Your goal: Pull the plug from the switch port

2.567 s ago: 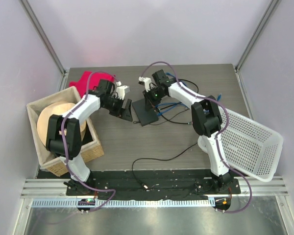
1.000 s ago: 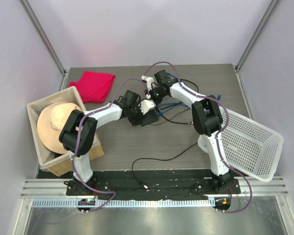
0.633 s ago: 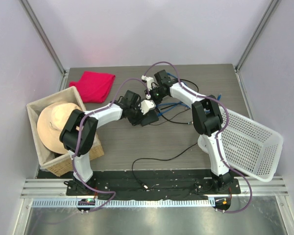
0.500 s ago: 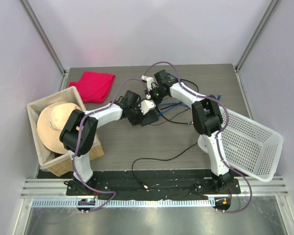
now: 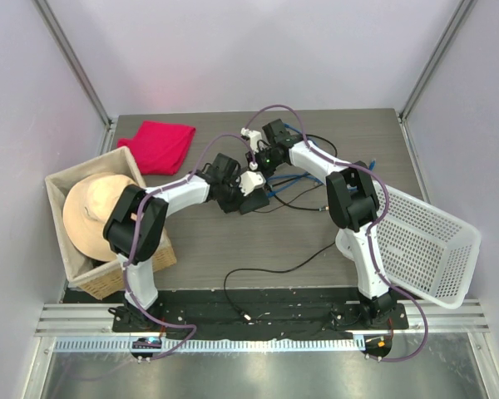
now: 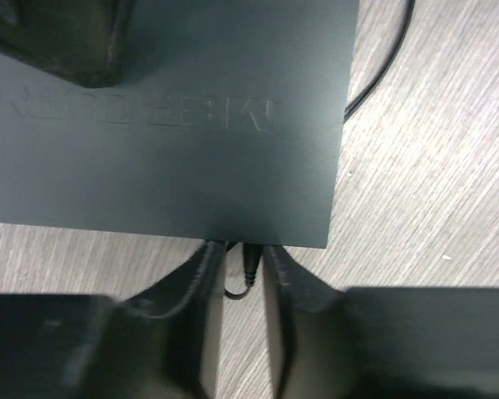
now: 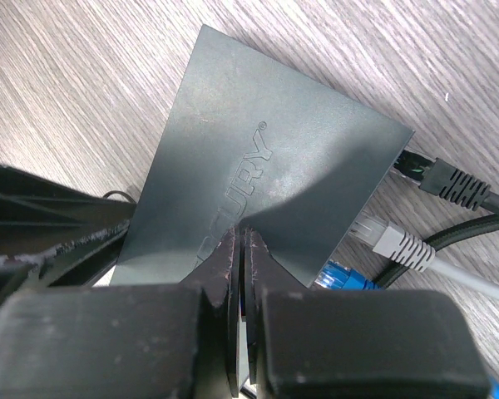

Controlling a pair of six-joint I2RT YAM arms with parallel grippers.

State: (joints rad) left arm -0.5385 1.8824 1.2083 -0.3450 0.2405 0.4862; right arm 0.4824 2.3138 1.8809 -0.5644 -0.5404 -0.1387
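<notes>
Straddling plug (image 6: 250, 262) with left gripper (image 6: 243, 281), jaws narrowly apart, not clamping; plug projecting from near edge of switch (image 6: 175, 125), axis running straight back between them. Resting right gripper (image 7: 239, 245), closed empty, on switch top.

At table (image 5: 233, 241) centre, switch (image 7: 266, 158); cables (image 7: 449, 184) lying unplugged by its right side, apparently a small plug (image 6: 251, 263) at opposite edge. Left: hat (image 5: 91, 212) in box (image 5: 66, 187), cloth (image 5: 160, 145) behind. Right: basket (image 5: 424, 241).
</notes>
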